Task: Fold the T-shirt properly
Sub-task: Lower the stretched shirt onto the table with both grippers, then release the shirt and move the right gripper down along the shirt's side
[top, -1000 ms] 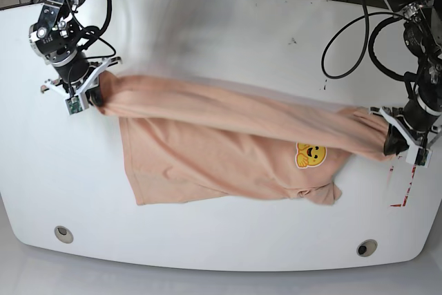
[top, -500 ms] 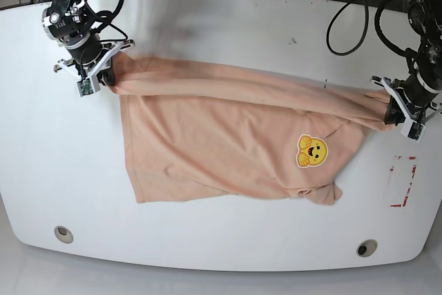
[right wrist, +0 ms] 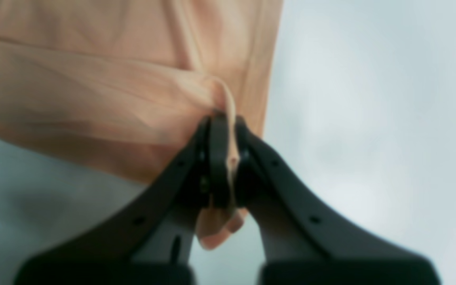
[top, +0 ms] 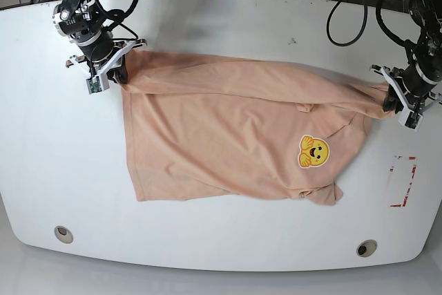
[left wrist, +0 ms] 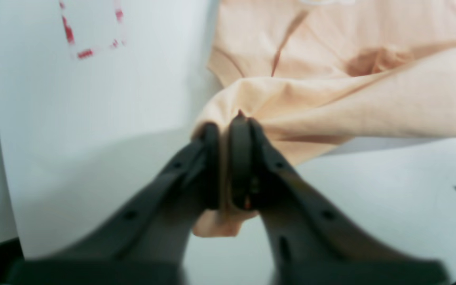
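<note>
Base view shows the T-shirt (top: 235, 136) spread across the middle of the white table (top: 207, 246), its yellow smiley print (top: 313, 151) toward four o'clock of the cloth. The shirt's far edge is stretched between the two arms. The right gripper (top: 114, 74), at ten o'clock of the table, pinches the corner there. The left gripper (top: 391, 99), at three o'clock, pinches the opposite end. In the left wrist view the left fingers (left wrist: 240, 158) are close together with a fold of cloth caught between them and a tuft poking out below, though a thin gap shows beside the fabric. In the right wrist view the right fingers (right wrist: 218, 158) are pressed tight on a pinch of fabric.

By my judgement the step in hand is spreading the shirt flat before folding. Next, both corners need setting down on the table and releasing without dragging the cloth into wrinkles, then a fresh grasp for the first fold.

No container shows in any view.
</note>
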